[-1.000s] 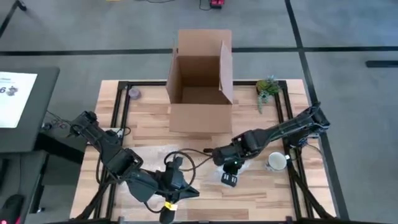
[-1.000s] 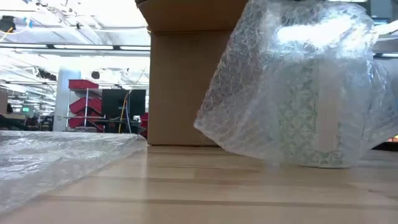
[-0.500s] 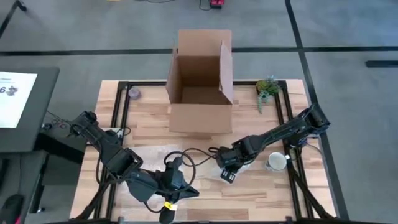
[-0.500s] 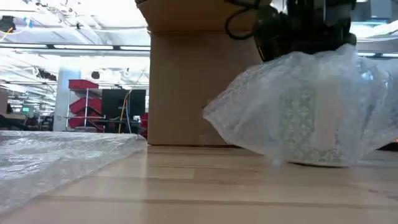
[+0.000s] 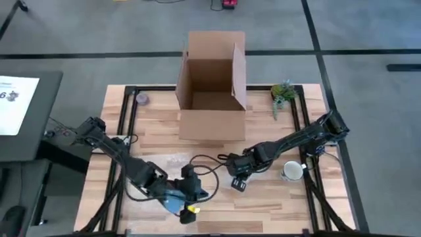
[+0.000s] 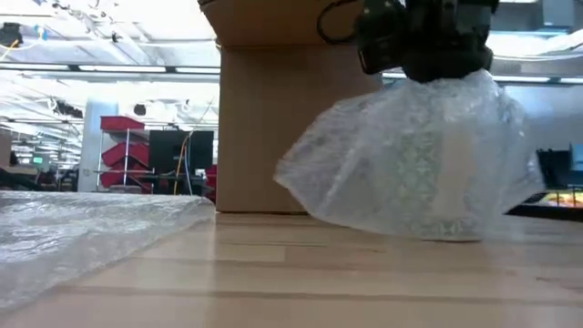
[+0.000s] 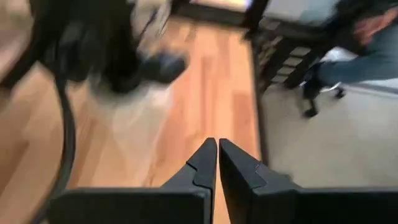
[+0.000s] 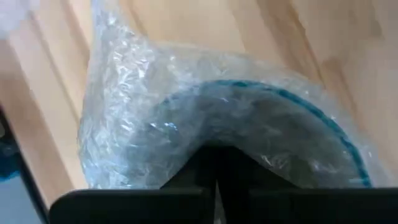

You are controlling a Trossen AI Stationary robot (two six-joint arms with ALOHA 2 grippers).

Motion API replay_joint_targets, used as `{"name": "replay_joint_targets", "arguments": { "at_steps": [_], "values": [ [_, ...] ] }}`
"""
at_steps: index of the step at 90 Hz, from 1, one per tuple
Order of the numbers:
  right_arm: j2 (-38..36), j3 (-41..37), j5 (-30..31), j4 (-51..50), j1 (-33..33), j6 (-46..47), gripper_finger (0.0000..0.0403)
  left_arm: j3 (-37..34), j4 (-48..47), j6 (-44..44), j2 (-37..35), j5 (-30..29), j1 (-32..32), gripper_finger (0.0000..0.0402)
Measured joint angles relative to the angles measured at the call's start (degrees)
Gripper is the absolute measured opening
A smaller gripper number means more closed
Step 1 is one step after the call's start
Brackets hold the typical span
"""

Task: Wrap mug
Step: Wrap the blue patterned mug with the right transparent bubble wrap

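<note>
1. Where the tabletop [image 5: 217, 197] comes nearest to us in the high view, we find the left tool [image 5: 195, 195] low over the wood at the front edge, its two dark fingers [image 7: 204, 163] pressed together with nothing between them.
2. From the low view we see a loose sheet of bubble wrap [image 6: 82, 232] spread flat on the boards near the camera, on the left arm's side.
3. Just beyond the left tool and to its right we have the right tool [image 5: 238, 184], pointing down at the bundle in the middle of the tabletop.
4. That bundle is the mug [image 8: 261, 130], sitting on the wood inside a bubble wrap cover [image 6: 410, 164]; through the plastic we make out its teal rim in the right wrist view.
5. We read the right tool as shut, its fingers pressing the bubble wrap cover down into the mug's mouth, inside the rim.
6. Near the right arm, toward the right edge, we note a second white mug [image 5: 293, 171] standing bare and apart from the bundle.
7. Farther back, we see an open cardboard box [image 5: 212, 89] at the middle rear.
8. At the far corners we spot a small green plant [image 5: 283, 92] on the right and a small roll of tape [image 5: 141, 99] on the left.
</note>
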Motion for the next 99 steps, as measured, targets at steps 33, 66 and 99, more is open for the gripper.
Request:
{"name": "replay_joint_targets", "arguments": {
  "at_steps": [33,66,99],
  "values": [
    [2.3,1.6,-6.5,11.9,-0.5,-7.1,0.0000,0.0,5.0,-6.7,0.7,3.6,-4.4,0.0000],
    [2.1,4.4,-7.8,9.1,-0.4,-7.2,0.0000,-0.9,11.4,6.3,10.8,1.6,2.0,0.0000],
    [1.1,4.6,-8.0,8.0,0.0,-5.3,0.0000,-1.0,12.5,7.2,14.9,0.5,6.6,0.0000]
  ]
}}
